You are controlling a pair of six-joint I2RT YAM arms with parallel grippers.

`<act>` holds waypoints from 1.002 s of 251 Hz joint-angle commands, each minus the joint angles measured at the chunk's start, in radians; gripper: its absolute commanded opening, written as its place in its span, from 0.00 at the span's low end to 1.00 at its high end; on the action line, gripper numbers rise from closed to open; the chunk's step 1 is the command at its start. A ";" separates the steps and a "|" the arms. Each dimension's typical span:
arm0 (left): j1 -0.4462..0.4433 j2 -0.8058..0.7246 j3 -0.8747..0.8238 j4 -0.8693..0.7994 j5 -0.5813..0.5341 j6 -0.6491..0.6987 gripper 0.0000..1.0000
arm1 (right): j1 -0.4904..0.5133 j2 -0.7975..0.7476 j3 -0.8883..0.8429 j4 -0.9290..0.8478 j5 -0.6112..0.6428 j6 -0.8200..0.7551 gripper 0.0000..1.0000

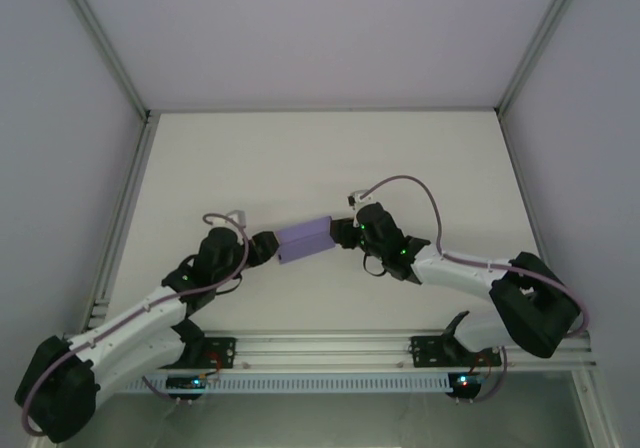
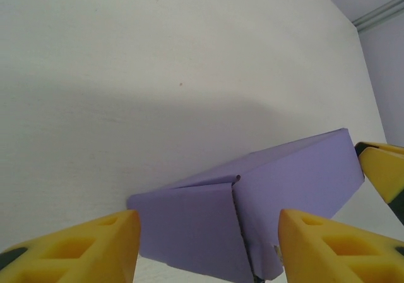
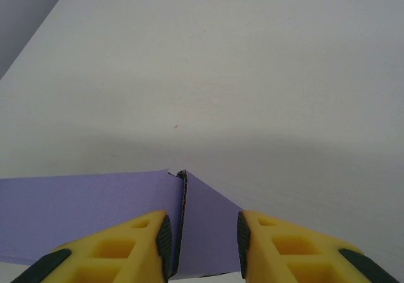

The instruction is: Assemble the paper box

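Top view: paper box [image 1: 305, 238] was held roughly mid-table [image 1: 300, 158], a touch toward 6 o'clock of centre, folded into a closed lilac block with its long axis running about 8 to 2 o'clock. Left gripper [image 1: 268, 249] was at the box's 8 o'clock end, right gripper [image 1: 347, 233] at the 2 o'clock end, so the box was bridged between the two arms. Left wrist view: yellow fingers [image 2: 95, 245] stood wide apart, one on each side of the near end of the box and not pressing on it, so that hand was open. A folded flap seam faced the camera. The other arm's yellow fingertip [image 2: 382, 169] showed at 3 o'clock, just beside the far end. Right wrist view: fingers [image 3: 142, 248] were drawn in on the box end, pads against the purple panel and the raw card edge, so that hand was gripping the box. Couldn't tell whether the box was touching the table or lifted clear.
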 commanded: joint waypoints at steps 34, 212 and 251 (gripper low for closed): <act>0.013 0.010 -0.054 0.066 0.115 -0.023 0.59 | 0.011 0.050 -0.040 -0.237 -0.013 -0.029 0.36; 0.051 0.267 -0.150 0.279 0.163 0.063 0.13 | 0.008 0.099 -0.073 -0.217 -0.045 -0.060 0.26; 0.052 0.176 -0.111 0.183 0.133 0.103 0.19 | 0.007 0.097 -0.041 -0.260 -0.001 -0.058 0.24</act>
